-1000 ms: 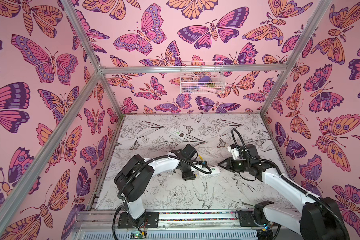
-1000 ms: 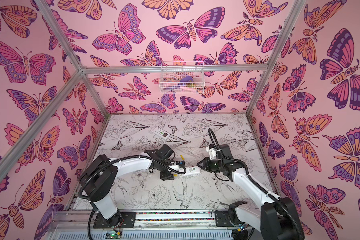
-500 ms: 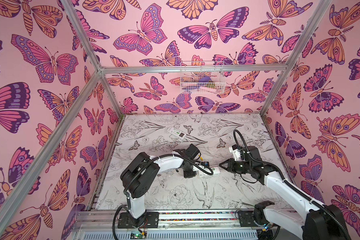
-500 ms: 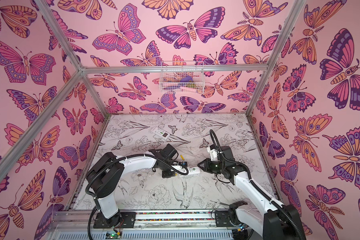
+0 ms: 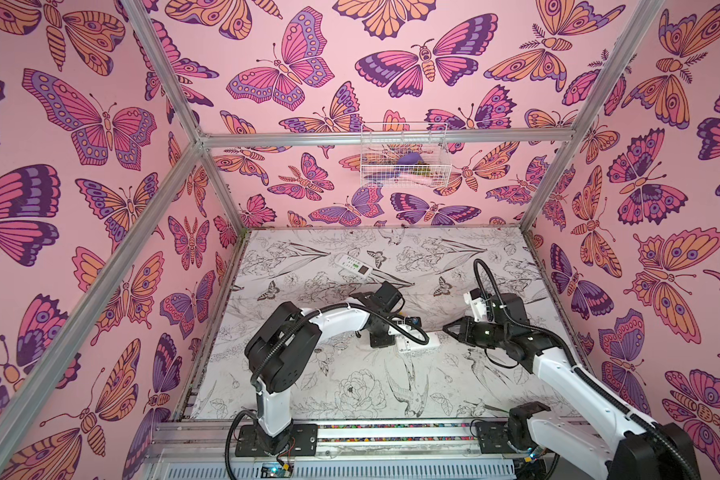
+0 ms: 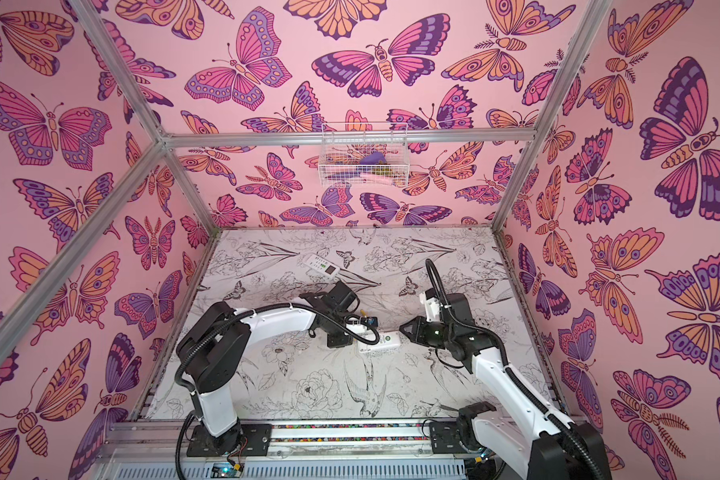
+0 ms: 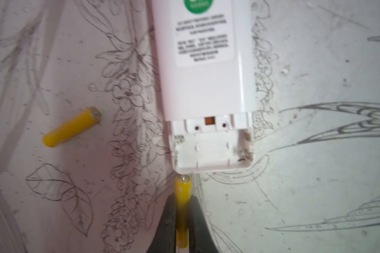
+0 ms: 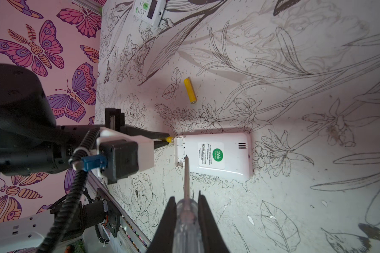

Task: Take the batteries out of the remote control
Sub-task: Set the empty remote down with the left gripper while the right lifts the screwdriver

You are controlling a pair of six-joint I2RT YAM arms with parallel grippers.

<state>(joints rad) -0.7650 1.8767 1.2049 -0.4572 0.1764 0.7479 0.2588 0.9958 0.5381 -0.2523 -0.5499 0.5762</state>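
**Yellow battery out, gripped on the left**

My left end effector (image 7: 183, 198) is clenched on a yellow battery (image 7: 183, 186). The battery's tip sits just off the open end of the remote (image 7: 204, 87), whose bay looks empty. My right end effector (image 8: 186, 196) grasps the screwdriver (image 8: 186, 173), its tip poised over that bay, I judge for prying. The other yellow battery (image 7: 71, 127) lies loose nearby on the flower-printed counter (image 7: 316, 175). A second remote (image 5: 353, 264) lies well apart, toward the back. Butterfly walls enclose the booth, and a wire basket (image 5: 404, 156) hangs on the back one.
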